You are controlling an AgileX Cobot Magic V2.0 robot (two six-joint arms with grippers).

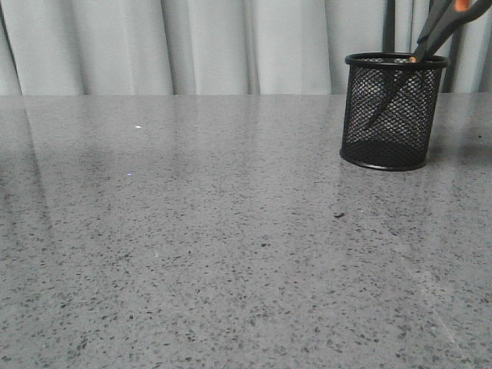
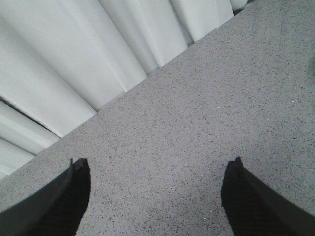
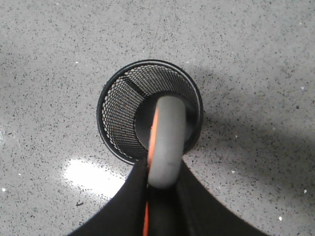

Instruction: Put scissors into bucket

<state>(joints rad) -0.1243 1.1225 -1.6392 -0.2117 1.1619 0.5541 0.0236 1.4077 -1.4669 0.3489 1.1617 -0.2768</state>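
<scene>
Right gripper (image 3: 160,196): closed on the scissors (image 3: 166,142), fingers (image 3: 125,206) pressed against both sides of the grey handle loop, orange lining showing along one edge. Seen from the right wrist, the handle loop sits directly ahead of the fingertips and over the mouth of the bucket (image 3: 115,105).

Front view: the scissors (image 1: 430,38) lean at a slant, blade end down inside the bucket (image 1: 393,111), handles up and running out of the top right corner. The dark blade shows through the mesh, tip low in the cup; whether it touches the base cannot be told. The right gripper itself is out of this view.

Bucket: upright on the table (image 1: 192,246), directly below the right gripper, far right of the front view. From the wrist, rim and mesh wall are visible all round and the solid base shows beyond the handle. The gripper's shadow falls on the table beside the cup.

Left gripper (image 2: 157,196): wide open, holding nothing. Its two dark fingertips (image 2: 74,191) stand well apart with bare speckled table (image 2: 197,123) between them. Beyond the fingertips, the table edge meets a pale pleated curtain (image 2: 74,64). Neither scissors nor bucket appears near this gripper.

Curtain (image 1: 192,46) also runs behind the table in the front view.
</scene>
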